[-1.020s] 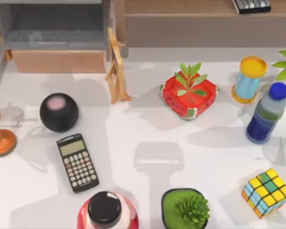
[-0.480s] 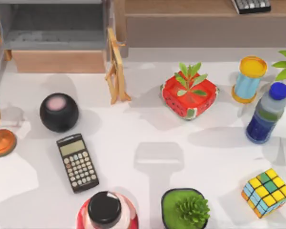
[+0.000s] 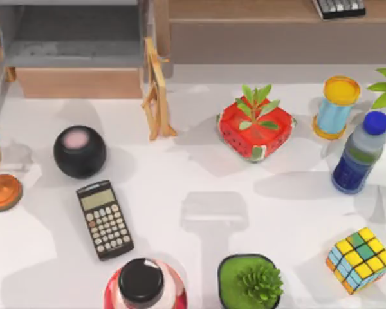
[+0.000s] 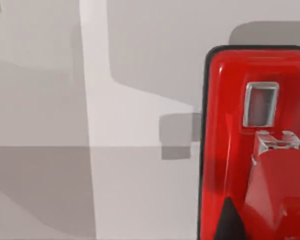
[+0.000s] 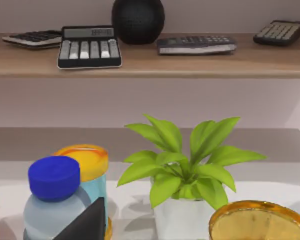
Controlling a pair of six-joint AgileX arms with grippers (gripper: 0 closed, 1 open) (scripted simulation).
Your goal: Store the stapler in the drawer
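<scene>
The stapler, glossy red with a black edge and a metal plate, lies very close to the camera in the left wrist view, over a pale surface crossed by shadows. A dark part of my left gripper shows right in front of it. The drawer stands pulled open at the table's far left in the top view, with a grey interior and a tan front panel. A dark part of my right gripper shows in the right wrist view, near the blue-capped bottle.
On the table are a black sphere, a calculator, a watermelon pot, a blue bottle, a yellow-capped cylinder, a colour cube, a green plant pot and an orange hourglass. A wooden shelf runs along the back.
The soft shadows over the table's left side have shifted in the top view. No object on the table has moved.
</scene>
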